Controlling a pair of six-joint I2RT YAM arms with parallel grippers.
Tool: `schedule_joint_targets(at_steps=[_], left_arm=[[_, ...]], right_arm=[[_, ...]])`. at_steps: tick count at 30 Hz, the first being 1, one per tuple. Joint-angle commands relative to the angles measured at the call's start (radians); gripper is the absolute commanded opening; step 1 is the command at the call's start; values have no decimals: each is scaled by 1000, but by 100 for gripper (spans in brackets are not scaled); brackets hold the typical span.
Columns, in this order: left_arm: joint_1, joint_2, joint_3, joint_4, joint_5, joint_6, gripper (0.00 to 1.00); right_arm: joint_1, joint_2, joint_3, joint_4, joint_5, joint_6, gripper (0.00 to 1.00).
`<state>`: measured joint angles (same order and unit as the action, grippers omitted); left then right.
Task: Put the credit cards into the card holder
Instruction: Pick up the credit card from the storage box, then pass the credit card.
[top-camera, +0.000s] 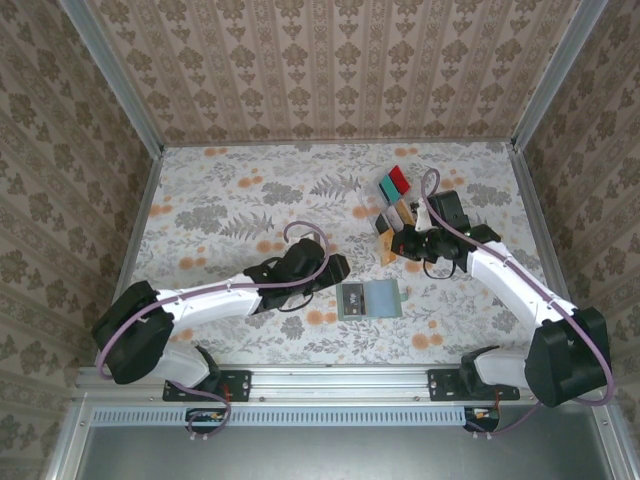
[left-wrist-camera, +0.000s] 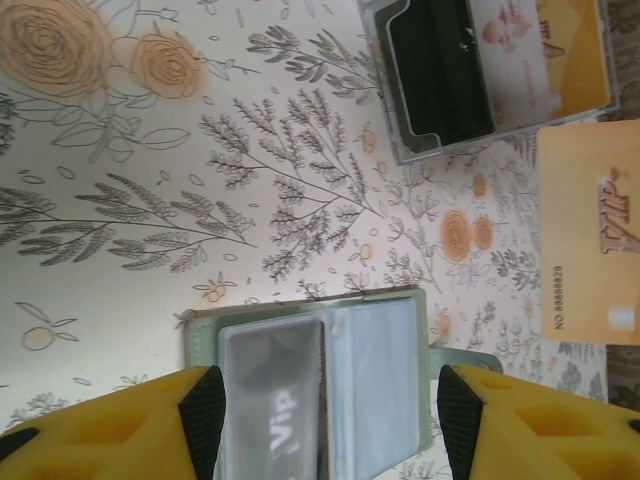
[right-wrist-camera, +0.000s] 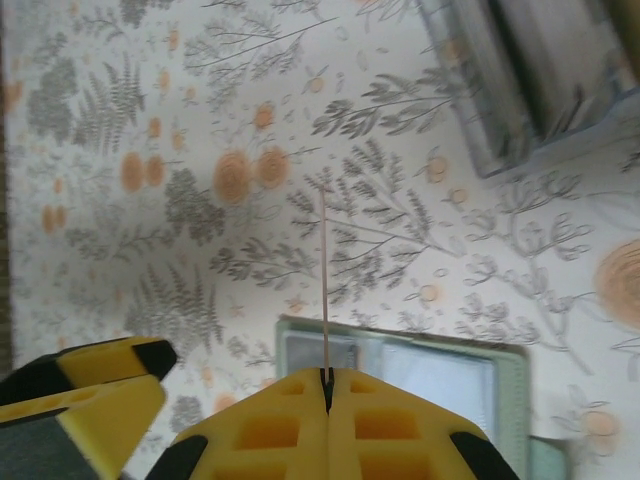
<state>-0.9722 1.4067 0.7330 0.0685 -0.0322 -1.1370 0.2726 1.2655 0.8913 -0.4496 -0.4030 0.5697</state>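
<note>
While the right fingers (right-wrist-camera: 270, 425) are pressed fully together on one edge of a tan card (left-wrist-camera: 590, 240), most of the card sticks out free beyond them. From their own wrist camera it shows edge-on, as a thin line. The card looks light, thin and stiff, with a smooth plastic face, so I think it can turn or slip in such a narrow pinch if its leading edge catches on a pocket. A hold near the edge seems right, because the free part must enter the slot.

The left fingers (left-wrist-camera: 120, 425) stand about half open and hold nothing. The card holder (right-wrist-camera: 420, 385) lies open and flat on the tabletop (top-camera: 230, 200), and in the left wrist view it appears between them. One grey card (left-wrist-camera: 275, 410) marked "Vip" is already in a pocket. The holder looks soft and light, so it may slide when the card pushes it. I would steady it at its outer rim, away from the pockets.

The other credit cards (top-camera: 393, 185) stand in a clear tray (left-wrist-camera: 450, 148) beyond the holder, near the right arm.
</note>
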Motion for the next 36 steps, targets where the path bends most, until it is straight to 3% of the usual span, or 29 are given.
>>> schedule_joint_targets(at_steps=[1,27,36], left_arm=[[10,-12,-11,68,37,-24,61],[69,125,-50,503,225,-139,62],[66,194,-61,637,252,-197,53]], right_arm=[[-5,-31,-38,109,-128,104,1],[-5,-69,-226,396,-339,341,3],[-4,-55,-231,434,-353,368,3]])
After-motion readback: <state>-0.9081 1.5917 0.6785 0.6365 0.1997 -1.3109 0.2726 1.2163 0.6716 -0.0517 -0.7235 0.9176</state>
